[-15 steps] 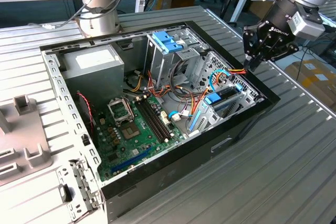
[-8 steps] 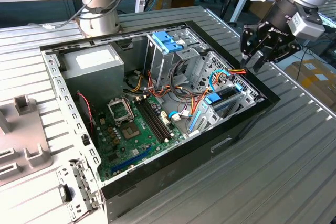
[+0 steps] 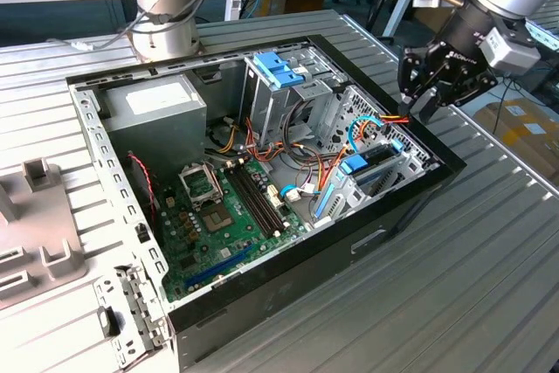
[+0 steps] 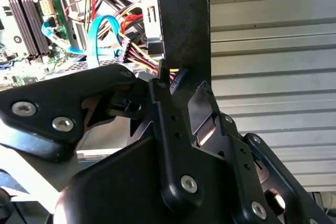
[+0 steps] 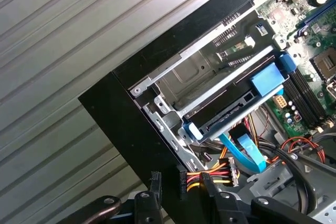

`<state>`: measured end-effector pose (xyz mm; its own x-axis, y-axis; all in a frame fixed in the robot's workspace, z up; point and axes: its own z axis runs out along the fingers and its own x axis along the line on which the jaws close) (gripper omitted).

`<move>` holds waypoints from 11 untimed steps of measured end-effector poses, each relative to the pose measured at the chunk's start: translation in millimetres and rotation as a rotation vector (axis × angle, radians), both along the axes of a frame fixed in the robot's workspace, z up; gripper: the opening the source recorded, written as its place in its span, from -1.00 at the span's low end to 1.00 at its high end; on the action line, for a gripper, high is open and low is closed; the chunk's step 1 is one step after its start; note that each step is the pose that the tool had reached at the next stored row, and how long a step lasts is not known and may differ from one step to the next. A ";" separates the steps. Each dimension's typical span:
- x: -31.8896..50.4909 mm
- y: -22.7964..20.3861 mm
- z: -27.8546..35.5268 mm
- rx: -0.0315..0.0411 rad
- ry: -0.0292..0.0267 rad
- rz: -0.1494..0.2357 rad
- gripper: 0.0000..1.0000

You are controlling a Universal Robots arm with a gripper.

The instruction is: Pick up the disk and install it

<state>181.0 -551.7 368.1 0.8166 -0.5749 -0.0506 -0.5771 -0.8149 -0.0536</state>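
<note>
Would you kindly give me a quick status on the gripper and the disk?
Gripper above the case's black edge, beside the drive bay. Disk with blue rails sits in the bay, not held. Coloured power cables bunched just under the gripper.

Disk (image 5: 231, 109): flat dark drive edged by blue plastic rails, blue tab on one rail. Sits inside silver metal bay at case corner, standing on edge, seated between bay walls. In first wrist view connector edge faces cable bundle, blue rail end at bay mouth. In exterior view disk (image 3: 371, 162) shows as dark slab with blue tab, near case wall on exterior view's right
</note>
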 end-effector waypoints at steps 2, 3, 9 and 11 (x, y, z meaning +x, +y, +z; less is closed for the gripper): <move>0.9 -0.2 -2.4 -0.0002 0.0000 0.000 -0.15; 1.0 -1.0 -2.8 -0.0007 0.0000 0.000 -0.15; 1.0 -2.2 -5.1 -0.0014 0.0000 0.000 -0.15; 1.0 -2.2 -5.3 -0.0012 0.0000 0.000 -0.15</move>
